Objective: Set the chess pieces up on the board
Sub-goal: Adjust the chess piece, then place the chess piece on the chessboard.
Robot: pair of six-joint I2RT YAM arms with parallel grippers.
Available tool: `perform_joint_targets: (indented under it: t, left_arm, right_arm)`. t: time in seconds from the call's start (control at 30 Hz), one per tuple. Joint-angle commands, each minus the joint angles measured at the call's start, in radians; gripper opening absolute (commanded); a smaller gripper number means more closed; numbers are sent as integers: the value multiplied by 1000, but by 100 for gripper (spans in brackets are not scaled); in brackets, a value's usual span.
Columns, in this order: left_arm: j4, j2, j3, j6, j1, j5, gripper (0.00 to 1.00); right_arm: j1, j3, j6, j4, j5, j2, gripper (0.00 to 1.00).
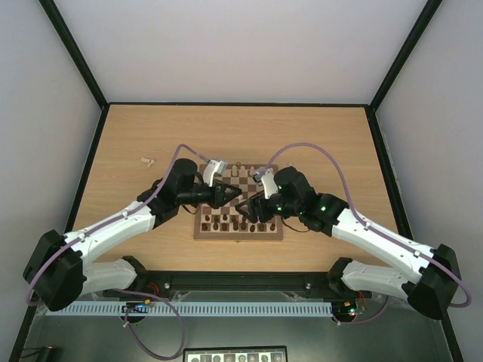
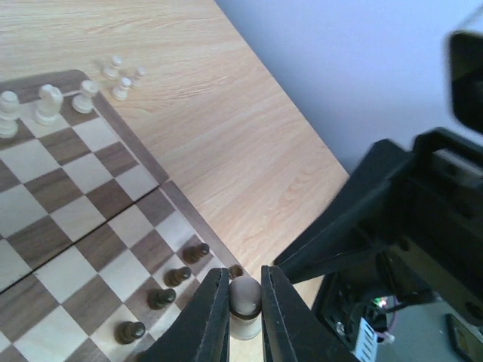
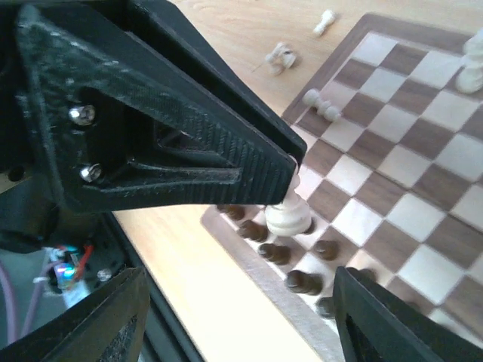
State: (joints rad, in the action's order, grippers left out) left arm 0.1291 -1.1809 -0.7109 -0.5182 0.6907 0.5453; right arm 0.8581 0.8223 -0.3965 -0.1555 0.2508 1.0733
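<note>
From my station I see the counter (image 1: 226,136) carrying the board (image 1: 226,233) near its middle, with both grippers raised over the board's middle. My left gripper (image 2: 244,302) is pinching one pale chess piece (image 2: 245,290) in the air over the board's middle. My right gripper (image 3: 241,324) stands spread wide, close by, gripping nothing. Three more pale pieces (image 2: 49,102) stand upright on the far row. A few small pale pieces (image 2: 121,75) sit on the counter off that corner.
</note>
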Motion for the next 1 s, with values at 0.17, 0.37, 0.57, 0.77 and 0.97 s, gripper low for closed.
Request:
perform_joint_targets:
  t: [0.17, 0.37, 0.57, 0.77, 0.97]
  left_arm:
    - [97, -107, -61, 51, 19, -226, 3]
    - [175, -306, -150, 121, 126, -485, 3]
    - [293, -520, -258, 171, 199, -640, 2]
    - [369, -653, -331, 187, 238, -694, 2]
    - [366, -764, -412, 195, 254, -735, 2]
  right_arm:
    - [-12, 53, -73, -164, -320, -94, 74]
    - [-87, 42, -105, -176, -395, -140, 76]
    - [-133, 23, -120, -161, -480, -231, 77]
    - [-140, 20, -105, -173, -503, -270, 78]
    - [-144, 5, -98, -155, -476, -263, 78]
